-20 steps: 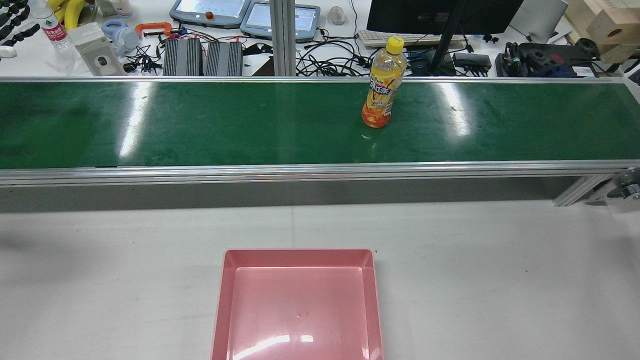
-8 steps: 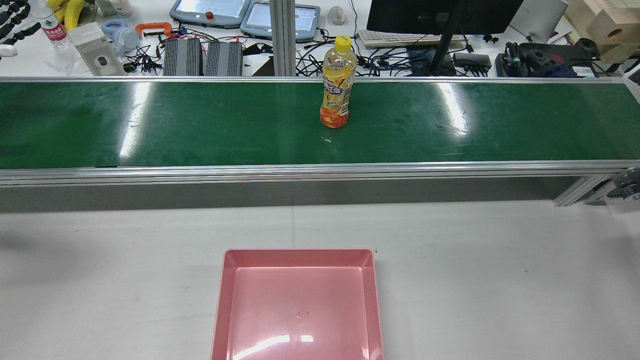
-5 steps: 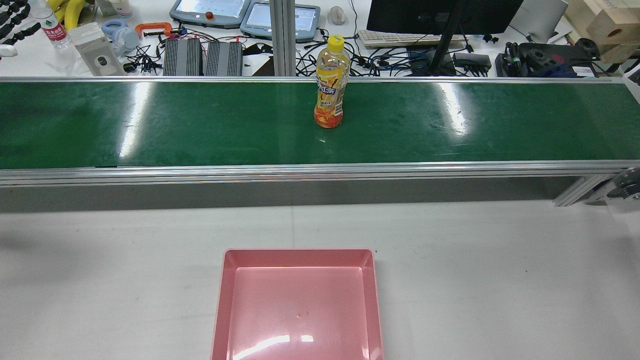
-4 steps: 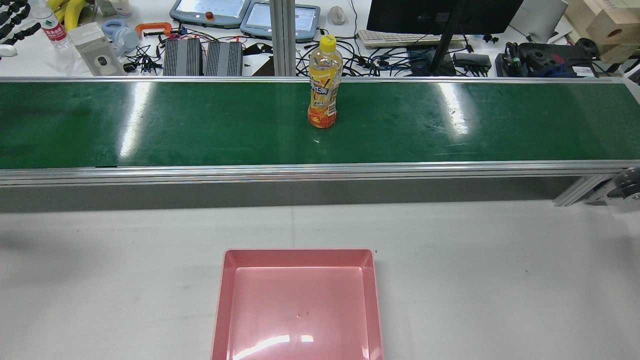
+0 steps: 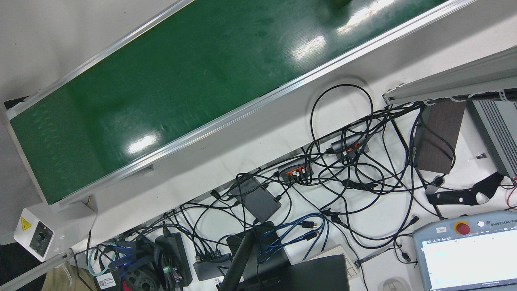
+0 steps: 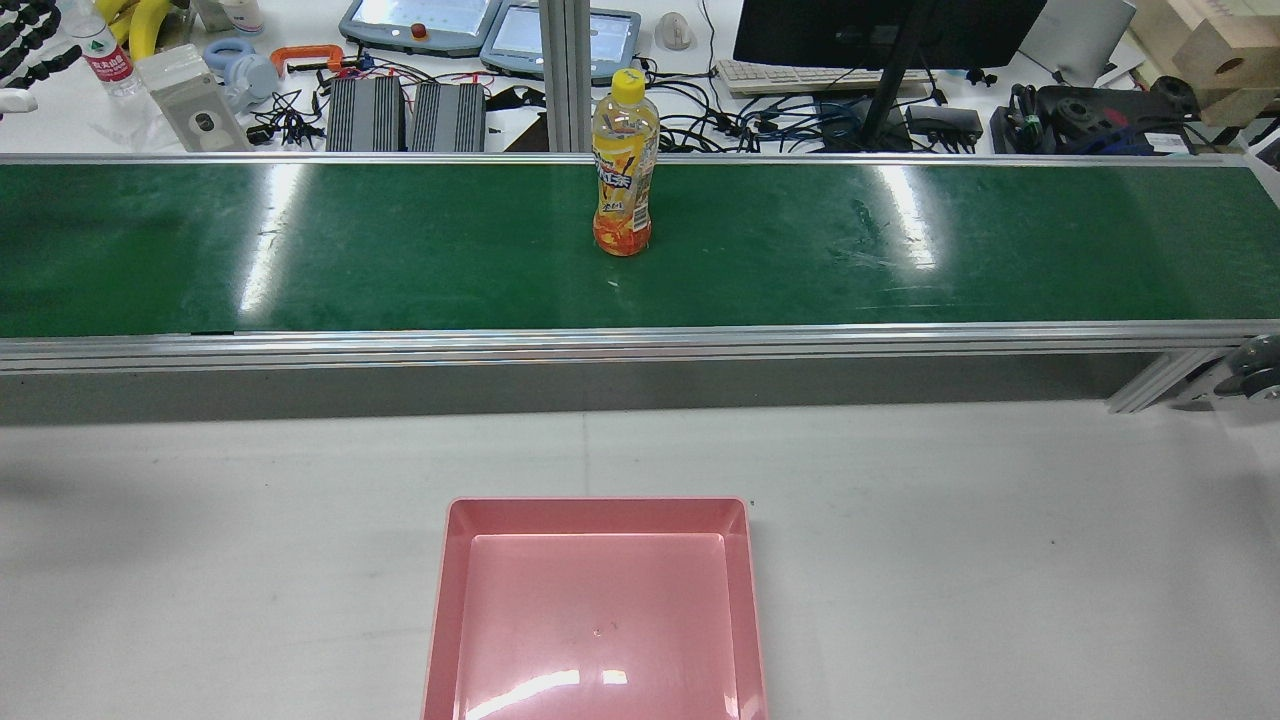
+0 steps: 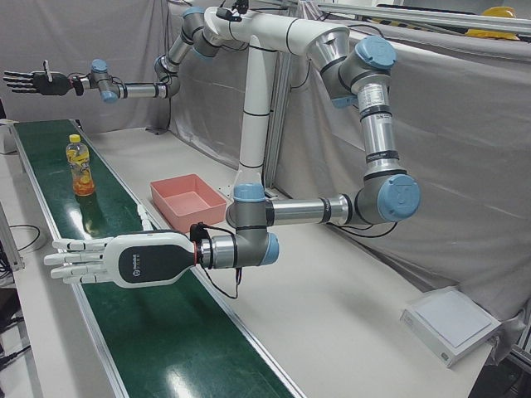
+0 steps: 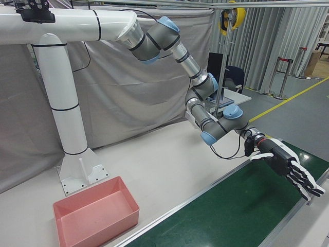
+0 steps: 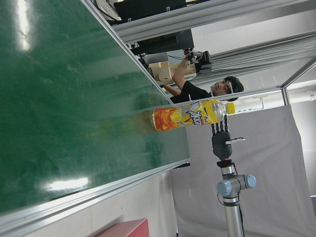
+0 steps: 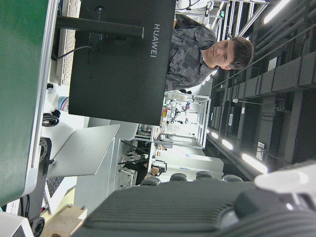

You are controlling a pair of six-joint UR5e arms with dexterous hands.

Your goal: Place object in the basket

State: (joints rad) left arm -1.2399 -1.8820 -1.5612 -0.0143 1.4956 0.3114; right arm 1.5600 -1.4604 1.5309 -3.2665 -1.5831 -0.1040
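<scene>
The bottle point(image 6: 622, 165) is seen upright on the belt point(image 6: 300, 250), between the left hand point(image 7: 83, 261) and right hand point(image 7: 33, 81), both spread empty.

bottle point(image 6: 622, 165) alone on belt point(image 6: 400, 250) — open all round

Glossy green belt point(image 6: 400, 250) in brushed metal rails, clear plastic bottle point(image 6: 622, 165), shiny pink plastic basket point(image 6: 597, 515).
</scene>
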